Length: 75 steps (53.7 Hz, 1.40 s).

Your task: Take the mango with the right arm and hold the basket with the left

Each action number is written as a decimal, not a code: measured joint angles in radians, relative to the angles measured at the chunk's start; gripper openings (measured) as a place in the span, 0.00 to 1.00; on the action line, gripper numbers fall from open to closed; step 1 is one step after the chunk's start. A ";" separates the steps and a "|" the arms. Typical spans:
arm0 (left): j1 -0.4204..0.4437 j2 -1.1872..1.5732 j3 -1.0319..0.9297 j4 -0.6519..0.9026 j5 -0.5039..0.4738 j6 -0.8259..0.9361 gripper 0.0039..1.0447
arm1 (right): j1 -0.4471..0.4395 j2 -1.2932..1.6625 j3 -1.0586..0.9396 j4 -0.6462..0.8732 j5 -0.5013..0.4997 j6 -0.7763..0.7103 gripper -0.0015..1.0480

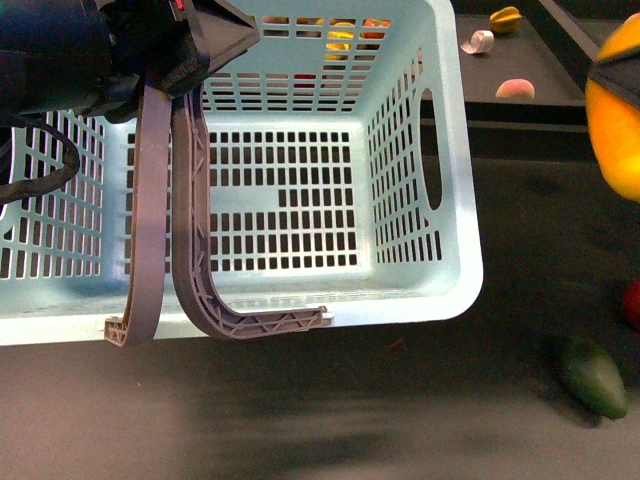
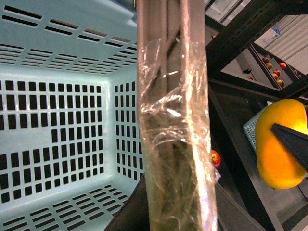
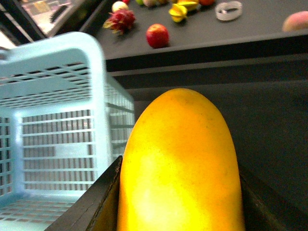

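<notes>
My left fingers [image 2: 129, 216] are clamped on the two brown-grey handles [image 1: 190, 250] of the basket [image 1: 420, 305]. In the front view these ribbed, trussed plastic strips curve down from the dark gripper in the upper left of the frame. The basket is pale aqua moulded plastic with slotted walls, a grid floor and an oval hand hole, and it fills the left and centre of that frame over the dark matte table [image 1: 300, 420]. Only the left wrist view shows crinkled clear film wrapped around the gripped handles. My right fingers [image 3: 98, 204] are closed on the mango [image 3: 180, 168], a smooth, glossy yellow-orange oval that swells through the lower centre of the right wrist frame, just beside the basket. The front view catches only a slice of it at the right edge. That view alone shows a dark green oval fruit [image 1: 593, 375] at lower right. The right wrist view shows a spiky dragon fruit [image 3: 119, 21] and a red apple [image 3: 157, 35] on the far shelf [image 3: 269, 31].
</notes>
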 joint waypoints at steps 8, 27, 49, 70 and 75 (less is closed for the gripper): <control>0.000 0.000 0.000 0.000 -0.001 0.001 0.10 | 0.131 -0.004 0.043 -0.031 0.037 0.021 0.52; 0.000 0.000 0.000 0.000 0.001 0.000 0.10 | 0.284 0.158 0.177 -0.048 0.100 0.032 0.52; 0.000 0.000 0.000 0.000 -0.001 0.000 0.10 | 0.357 0.245 0.226 0.005 0.165 0.040 0.83; 0.002 0.007 0.000 0.000 -0.008 0.002 0.10 | 0.226 -0.059 0.003 0.098 0.254 0.028 0.92; 0.002 0.007 0.000 0.000 -0.006 0.001 0.10 | 0.170 -0.167 -0.074 0.084 0.247 0.030 0.92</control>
